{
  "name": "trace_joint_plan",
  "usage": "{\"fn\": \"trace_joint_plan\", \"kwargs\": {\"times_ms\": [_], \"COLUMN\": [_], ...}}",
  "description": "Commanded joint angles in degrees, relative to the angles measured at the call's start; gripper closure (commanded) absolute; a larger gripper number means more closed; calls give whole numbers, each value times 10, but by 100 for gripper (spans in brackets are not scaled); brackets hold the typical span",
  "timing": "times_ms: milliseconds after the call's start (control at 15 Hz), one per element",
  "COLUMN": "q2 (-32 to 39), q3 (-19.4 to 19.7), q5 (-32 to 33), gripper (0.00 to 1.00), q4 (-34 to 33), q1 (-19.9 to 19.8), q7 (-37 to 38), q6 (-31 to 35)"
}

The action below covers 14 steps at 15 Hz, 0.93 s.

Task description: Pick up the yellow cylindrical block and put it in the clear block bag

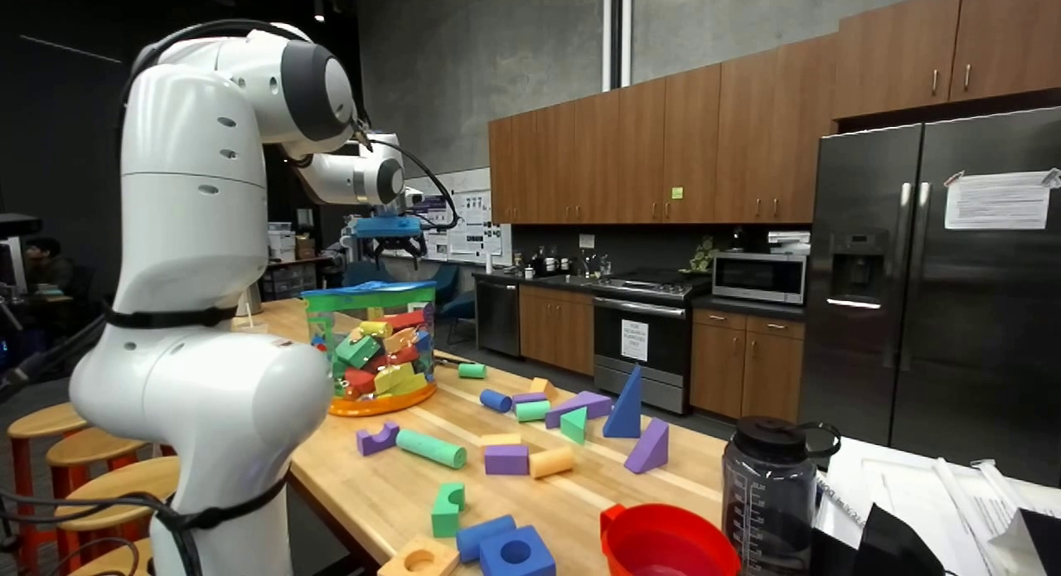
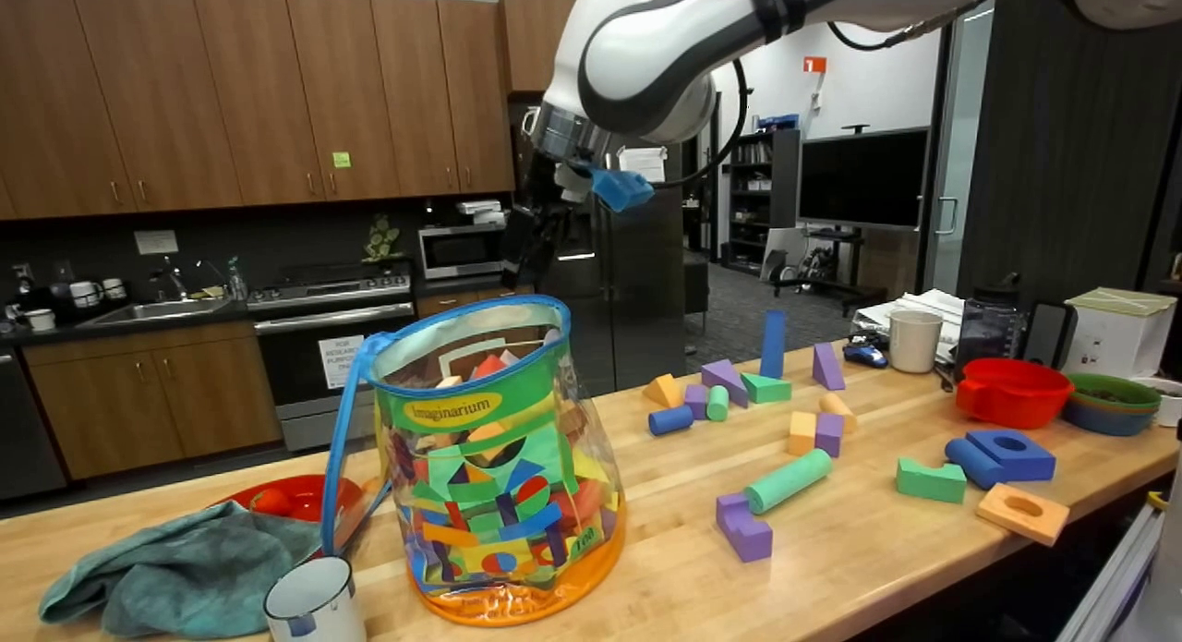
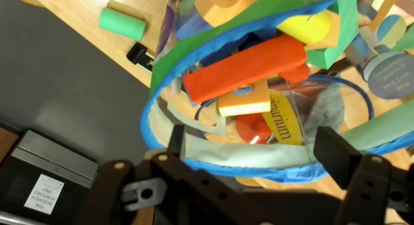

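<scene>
A yellow cylindrical block (image 3: 307, 27) lies on the heap inside the clear block bag (image 3: 223, 166). It also shows through the bag's wall in an exterior view (image 1: 375, 328). The bag stands upright on the table in both exterior views (image 1: 318, 307) (image 2: 503, 418), with its blue rim open. My gripper (image 3: 251, 140) is open, with nothing between its fingers. It hangs above the bag's mouth in both exterior views (image 1: 399, 249) (image 2: 526, 247). In the wrist view, the bag's far rim shows behind the two fingers. A red block (image 3: 245, 69) lies beside the yellow one.
Several loose blocks lie on the table, among them a long green cylinder (image 2: 789, 480), a tan cylinder (image 1: 551, 462) and a blue cylinder (image 1: 495, 400). A red bowl (image 2: 1016, 393) and a dark bottle (image 1: 769, 501) stand farther off. A cloth (image 2: 185, 568) and mug (image 2: 314, 605) are beside the bag.
</scene>
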<state>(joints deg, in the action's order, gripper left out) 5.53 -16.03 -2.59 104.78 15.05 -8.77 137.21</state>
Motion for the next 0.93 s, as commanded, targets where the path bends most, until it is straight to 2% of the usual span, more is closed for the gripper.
{"fn": "trace_joint_plan", "kwargs": {"times_ms": [0,267,467,600,867], "q2": [-4,19,45,59,80], "q3": [12,37,66,94,181], "q5": [-28,-56,-38,-4,146], "gripper": [0,0,0,0,0], "q4": [5,6,2,-3,-9], "q1": [-15,-45,-68,-76,-60], "q7": [-3,0,32,67,190], "q6": [75,165,201,206,175]}}
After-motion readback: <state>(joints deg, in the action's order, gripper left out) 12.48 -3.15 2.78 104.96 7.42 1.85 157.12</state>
